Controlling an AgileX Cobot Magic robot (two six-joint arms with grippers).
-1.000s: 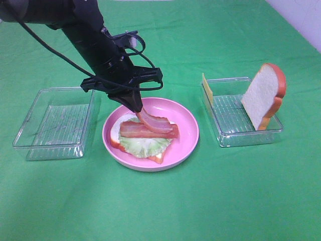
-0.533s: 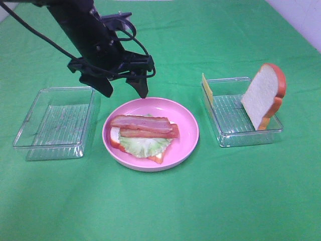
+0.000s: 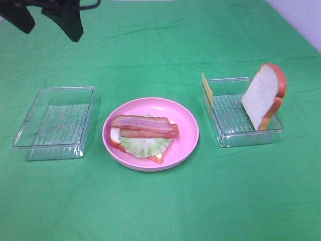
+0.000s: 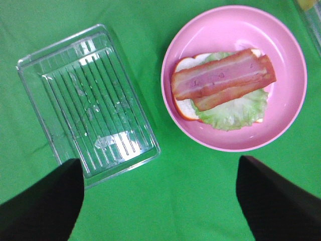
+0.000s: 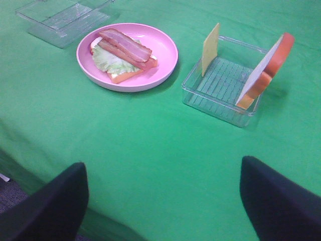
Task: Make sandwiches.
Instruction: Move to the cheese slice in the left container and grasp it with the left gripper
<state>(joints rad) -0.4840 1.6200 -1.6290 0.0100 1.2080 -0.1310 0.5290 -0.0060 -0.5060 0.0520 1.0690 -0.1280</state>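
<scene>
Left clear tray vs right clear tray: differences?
The left tray holds nothing visible; the right tray holds a cheese slice and a bread slice, both standing on edge. The left tray sits left of the pink plate, the right tray right of it. Both are clear, ribbed and rectangular.

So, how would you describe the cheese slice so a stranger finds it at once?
Find the clear tray right of the pink plate. The cheese slice stands at its left wall: thin, yellow, unlike the thick white bread slice opposite.
</scene>
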